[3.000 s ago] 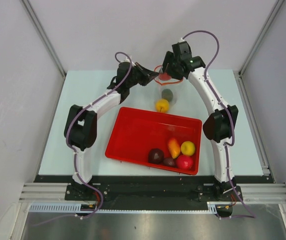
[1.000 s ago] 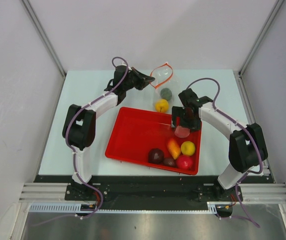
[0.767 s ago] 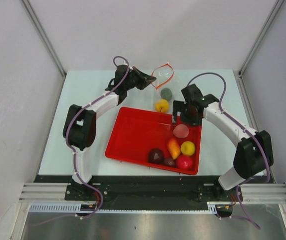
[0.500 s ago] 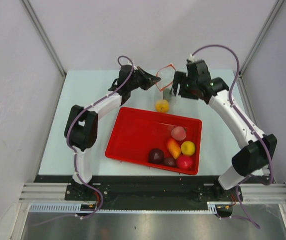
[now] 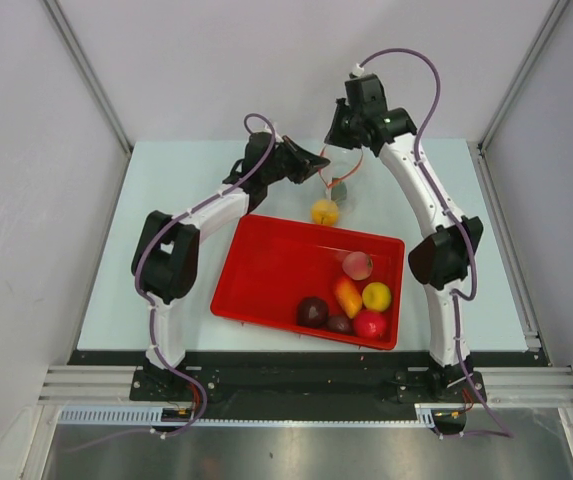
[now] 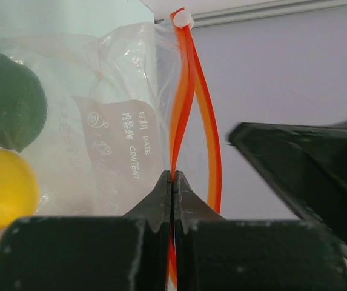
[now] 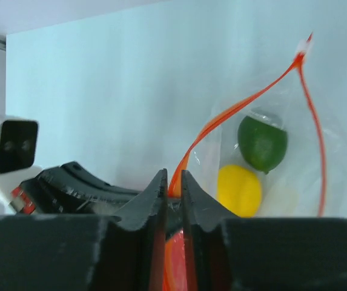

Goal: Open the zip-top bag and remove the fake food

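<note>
The zip-top bag (image 5: pixel 335 176) hangs with its mouth open at the back of the table, held by my left gripper. My left gripper (image 6: pixel 172 176) is shut on one side of its orange-red zip strip (image 6: pixel 188 91). My right gripper (image 7: pixel 173 176) is closed to a narrow slit with nothing between its jaws. A green fruit (image 7: pixel 262 142) and a yellow fruit (image 7: pixel 238 190) still lie inside the bag. The top view shows the left gripper (image 5: pixel 316 160) to the left of the bag and the right gripper (image 5: pixel 340 138) above it.
A red tray (image 5: pixel 266 270) sits in front of the bag, its back rim just below the yellow fruit (image 5: pixel 324 211). In its right part lie a pink (image 5: pixel 357 265), an orange (image 5: pixel 348 296), a yellow (image 5: pixel 376 296), a red (image 5: pixel 370 323) and two dark maroon pieces (image 5: pixel 313 311).
My right gripper let a pink fruit go into the tray, swung back up to the bag's mouth and closed near the zip strip. The left gripper kept its hold.
</note>
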Robot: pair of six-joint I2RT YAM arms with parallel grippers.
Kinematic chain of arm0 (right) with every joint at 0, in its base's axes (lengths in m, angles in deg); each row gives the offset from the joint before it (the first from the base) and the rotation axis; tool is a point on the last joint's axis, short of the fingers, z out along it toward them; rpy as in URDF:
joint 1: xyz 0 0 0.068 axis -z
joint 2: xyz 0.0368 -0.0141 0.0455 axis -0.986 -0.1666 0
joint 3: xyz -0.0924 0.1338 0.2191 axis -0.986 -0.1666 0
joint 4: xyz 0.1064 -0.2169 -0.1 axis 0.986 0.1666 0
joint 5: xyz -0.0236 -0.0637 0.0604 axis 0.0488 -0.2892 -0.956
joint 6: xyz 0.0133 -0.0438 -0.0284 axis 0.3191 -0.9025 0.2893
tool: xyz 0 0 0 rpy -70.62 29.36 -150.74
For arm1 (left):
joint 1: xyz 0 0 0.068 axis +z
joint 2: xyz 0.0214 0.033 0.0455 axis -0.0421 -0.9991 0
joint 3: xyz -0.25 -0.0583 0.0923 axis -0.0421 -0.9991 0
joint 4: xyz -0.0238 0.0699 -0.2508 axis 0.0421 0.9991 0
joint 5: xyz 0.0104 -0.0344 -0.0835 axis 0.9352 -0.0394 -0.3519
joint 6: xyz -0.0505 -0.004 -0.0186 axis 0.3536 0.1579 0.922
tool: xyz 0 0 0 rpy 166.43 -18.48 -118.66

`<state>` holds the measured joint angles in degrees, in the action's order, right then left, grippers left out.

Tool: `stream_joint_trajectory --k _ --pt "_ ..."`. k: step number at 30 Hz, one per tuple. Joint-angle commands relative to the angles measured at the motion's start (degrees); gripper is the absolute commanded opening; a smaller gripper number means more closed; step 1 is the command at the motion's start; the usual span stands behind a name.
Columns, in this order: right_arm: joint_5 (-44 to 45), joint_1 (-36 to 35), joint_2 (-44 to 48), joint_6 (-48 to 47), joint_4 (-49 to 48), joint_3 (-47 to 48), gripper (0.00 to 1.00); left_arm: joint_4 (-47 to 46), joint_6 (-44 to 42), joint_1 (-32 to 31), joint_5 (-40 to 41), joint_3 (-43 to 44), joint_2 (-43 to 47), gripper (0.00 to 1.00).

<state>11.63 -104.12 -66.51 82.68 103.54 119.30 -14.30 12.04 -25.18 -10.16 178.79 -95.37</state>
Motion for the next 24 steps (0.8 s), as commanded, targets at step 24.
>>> stream_joint_trajectory --k 24 --pt "-7.6 4.3 -6.8 16.9 10.0 2.9 0.15 -2.1 -3.6 -1.7 3.8 1.6 2.2 0.0"
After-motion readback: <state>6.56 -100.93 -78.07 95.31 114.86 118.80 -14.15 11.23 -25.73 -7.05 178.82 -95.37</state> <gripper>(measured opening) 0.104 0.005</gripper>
